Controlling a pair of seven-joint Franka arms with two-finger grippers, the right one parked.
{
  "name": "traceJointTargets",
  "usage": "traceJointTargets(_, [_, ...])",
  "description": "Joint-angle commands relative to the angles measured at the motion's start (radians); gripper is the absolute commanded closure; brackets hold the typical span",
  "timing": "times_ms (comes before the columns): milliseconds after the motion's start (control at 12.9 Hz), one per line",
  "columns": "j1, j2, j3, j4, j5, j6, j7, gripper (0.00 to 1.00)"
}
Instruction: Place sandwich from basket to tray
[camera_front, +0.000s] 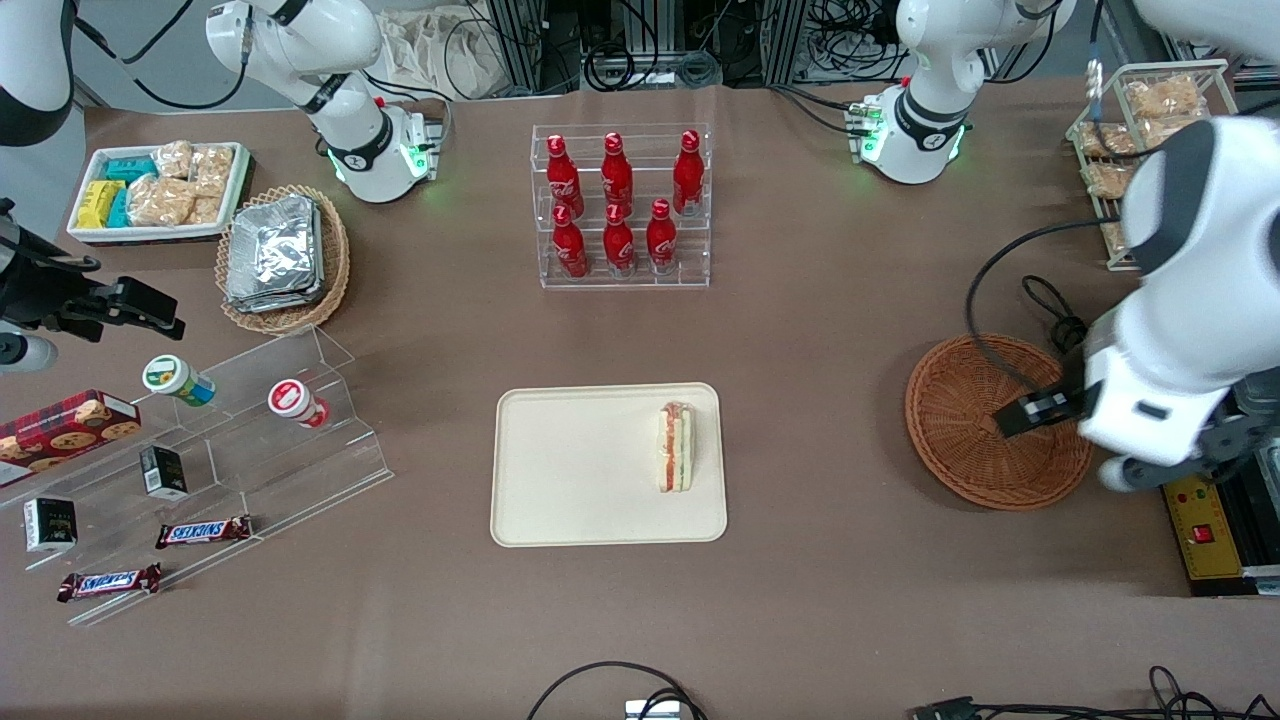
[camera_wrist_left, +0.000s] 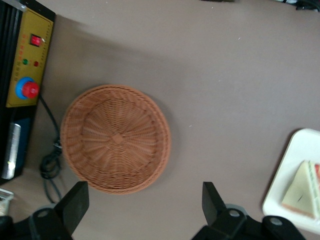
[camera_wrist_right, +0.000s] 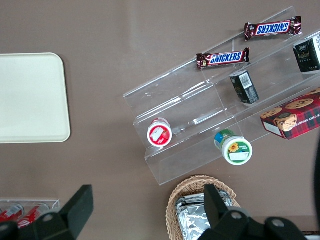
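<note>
The triangular white-bread sandwich (camera_front: 675, 446) with red, orange and green layers lies on the flat cream plastic tray (camera_front: 560, 500), well apart from the gripper (camera_wrist_left: 145, 202). It looks light and squashy, best pinched gently across the bread faces. The gripper hovers with fingers spread apart over the empty round reddish-brown wicker basket (camera_wrist_left: 116, 138).

sandwich (camera_front: 675, 446) on tray (camera_front: 570, 470), end effector (camera_front: 1030, 410) above basket (camera_front: 960, 440)

Sandwich (camera_front: 675, 446) on edge (filling up) on cream tray (camera_front: 580, 470), round wicker basket (camera_front: 960, 420) well apart, gripper (camera_wrist_left: 145, 205) above it.
</note>
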Motion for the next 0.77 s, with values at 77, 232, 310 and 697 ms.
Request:
traceJointTargets(77, [-0.056,-0.235,0.187,-0.25,-0.11,0.043,0.232,0.0])
traceJointTargets(232, [-0.056,-0.313,0.214,-0.325,-0.11,0.041,0.322,0.0])
traceJointTargets(310, [-0.056,-0.347,0.218,-0.352,-0.11,0.035,0.374,0.0])
traceJointTargets(697, [-0.055,-0.41,0.217,-0.368,-0.124,-0.032,0.395,0.0])
